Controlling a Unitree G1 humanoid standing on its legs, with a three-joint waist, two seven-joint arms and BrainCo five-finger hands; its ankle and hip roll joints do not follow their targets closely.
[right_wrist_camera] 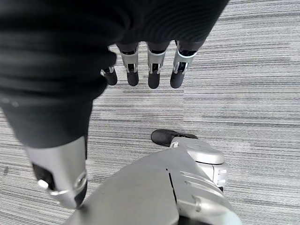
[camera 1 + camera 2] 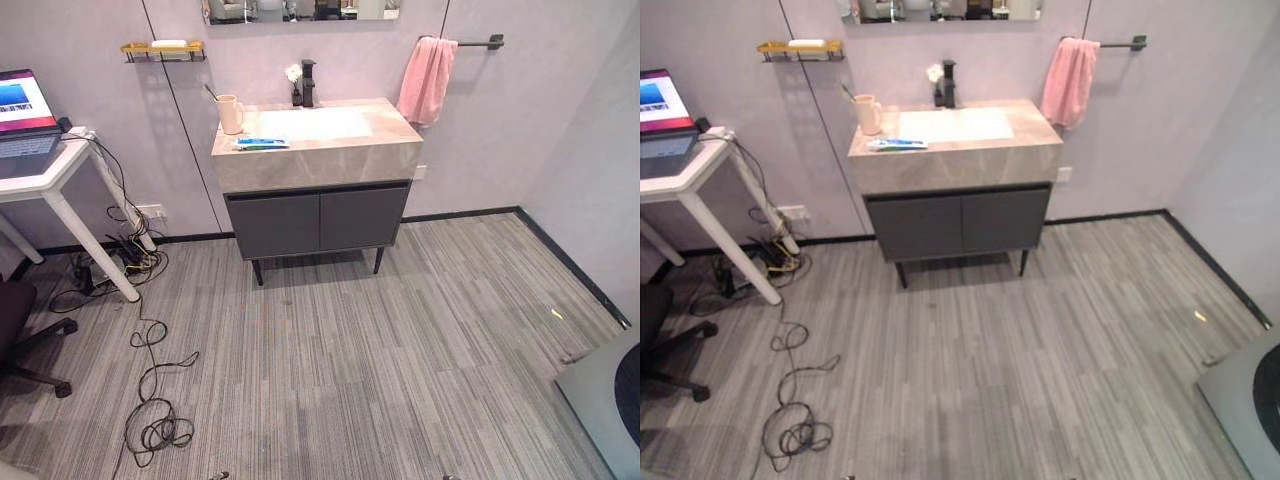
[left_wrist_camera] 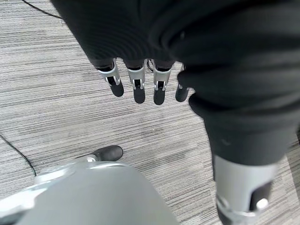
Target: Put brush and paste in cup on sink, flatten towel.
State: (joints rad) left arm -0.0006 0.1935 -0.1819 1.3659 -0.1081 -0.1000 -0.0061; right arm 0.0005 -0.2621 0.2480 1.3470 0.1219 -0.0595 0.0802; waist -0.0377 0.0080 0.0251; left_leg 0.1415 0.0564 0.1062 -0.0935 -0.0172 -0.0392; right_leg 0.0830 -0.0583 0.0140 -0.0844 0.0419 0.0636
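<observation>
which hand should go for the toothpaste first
Left, probably: the toothpaste and cup sit on the sink's left side. Both the left hand and right hand hang open.

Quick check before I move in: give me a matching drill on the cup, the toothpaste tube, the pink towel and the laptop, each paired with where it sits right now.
Things:
1. cup
2. toothpaste tube
3. pink towel
4. laptop

Places:
A. bunched on the wall bar to the right of the sink
B. on the white desk at the left
C. standing on the counter's back left corner
D. lying flat on the counter's front edge, left of the basin

Pairs: 1-C, 2-D, 3-A, 4-B
</observation>
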